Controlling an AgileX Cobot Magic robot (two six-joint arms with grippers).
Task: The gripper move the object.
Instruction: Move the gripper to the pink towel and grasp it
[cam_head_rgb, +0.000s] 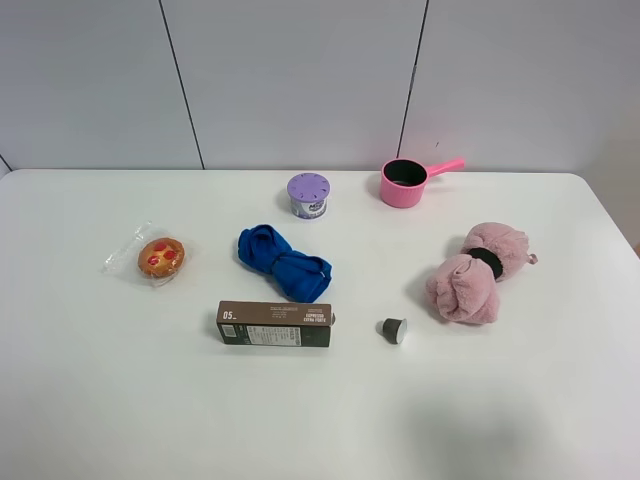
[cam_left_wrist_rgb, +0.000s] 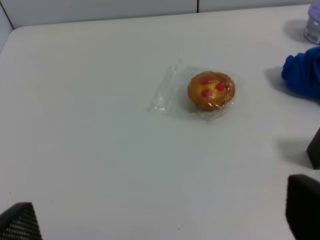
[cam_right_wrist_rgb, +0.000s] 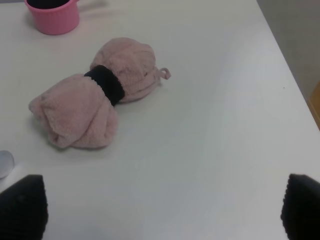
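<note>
Left hand (cam_left_wrist_rgb: 160, 220): is spreading wide, gripping nothing, facing wrapped tart (cam_left_wrist_rgb: 211, 90) | right hand (cam_right_wrist_rgb: 162, 207): likewise released, facing pink towel roll (cam_right_wrist_rgb: 95, 92) | target unnamed: tart is lying left of box (cam_head_rgb: 275, 325), towel right, long axis diagonal.

Seven loose things lie on the one white surface (cam_head_rgb: 90, 400), and each is the only one of its kind. There is one wrapped tart (cam_head_rgb: 162, 257) with three red spots on top. There is also one blue cloth (cam_head_rgb: 283, 262), one purple-lidded tub (cam_head_rgb: 309, 194) and one pink pot (cam_head_rgb: 405, 182). One pink towel roll (cam_head_rgb: 478, 274) is cinched by one black band (cam_head_rgb: 487, 262). The last two are one brown carton (cam_head_rgb: 275, 325) and one coffee capsule (cam_head_rgb: 393, 329).
</note>
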